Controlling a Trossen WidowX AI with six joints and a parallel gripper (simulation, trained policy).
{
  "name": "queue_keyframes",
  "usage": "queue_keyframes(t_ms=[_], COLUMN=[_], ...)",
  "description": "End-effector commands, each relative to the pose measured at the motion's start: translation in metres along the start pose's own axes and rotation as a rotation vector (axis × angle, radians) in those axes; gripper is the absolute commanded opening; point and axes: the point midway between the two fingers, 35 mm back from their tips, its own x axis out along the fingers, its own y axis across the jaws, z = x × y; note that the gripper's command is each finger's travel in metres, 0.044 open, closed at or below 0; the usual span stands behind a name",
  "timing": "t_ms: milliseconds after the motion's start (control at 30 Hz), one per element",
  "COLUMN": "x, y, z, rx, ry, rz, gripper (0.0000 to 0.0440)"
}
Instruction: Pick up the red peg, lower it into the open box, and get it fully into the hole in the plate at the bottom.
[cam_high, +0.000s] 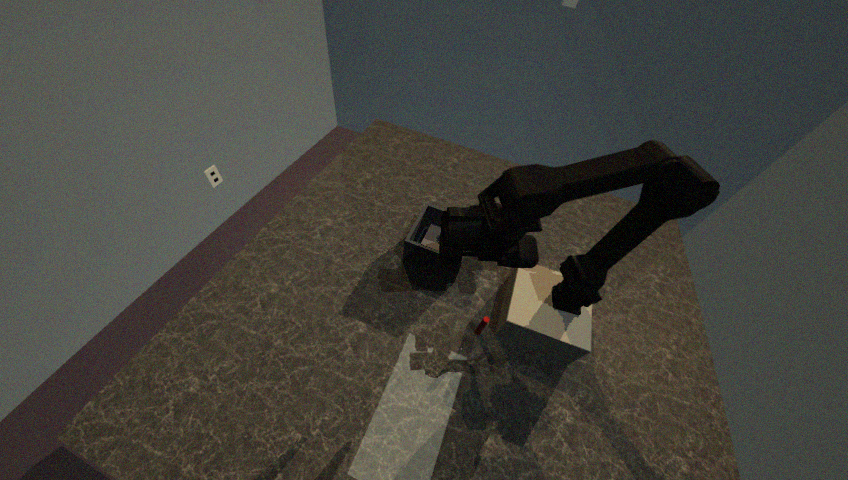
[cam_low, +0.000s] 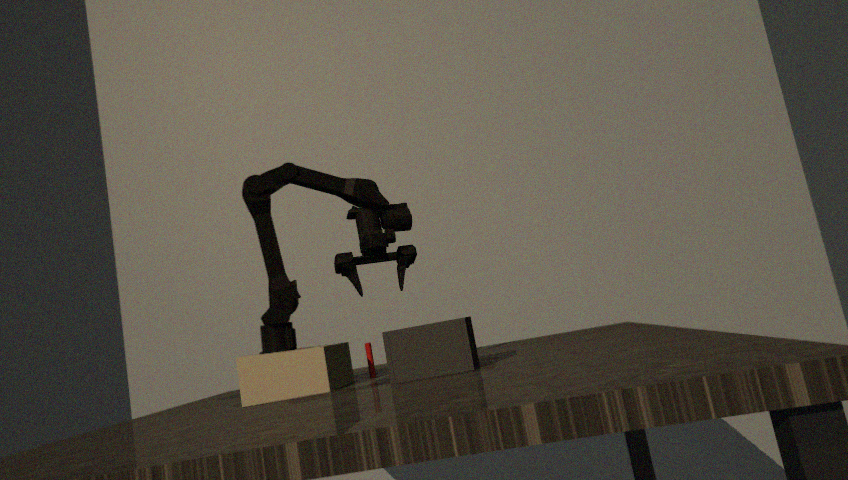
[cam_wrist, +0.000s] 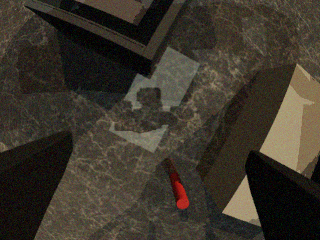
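Note:
The red peg (cam_high: 482, 325) (cam_low: 370, 360) (cam_wrist: 178, 191) stands upright on the table, apart from the fingers, between the dark box and the pale block. My gripper (cam_low: 382, 293) (cam_wrist: 162, 151) is open and empty, pointing down, well above the peg. In the wrist view the peg shows between the two fingers, low in the picture. The dark open box (cam_high: 431, 270) (cam_low: 428, 352) (cam_wrist: 100, 42) stands beside the peg. Part of the plate (cam_high: 432, 233) (cam_wrist: 125, 7) shows at its bottom. The plate's hole is not visible; the arm hides part of the box in the top view.
A pale box-like block (cam_high: 544, 339) (cam_low: 284, 377) (cam_wrist: 240, 130) stands close to the peg, on the side toward the arm's base. The marbled table (cam_high: 238, 356) (cam_low: 565, 368) carries everything. A bright patch of light (cam_high: 410, 410) lies on the table top in the top view.

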Motion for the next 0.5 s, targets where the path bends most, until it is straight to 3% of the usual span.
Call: queue_keyframes(t_ms=[0, 467], x=[0.01, 0.056], y=[-0.008, -0.016], z=[-0.015, -0.053], rx=[-0.032, -0.088], ry=[0.025, 0.072], rz=[-0.049, -0.146], gripper=[0.044, 0.044])
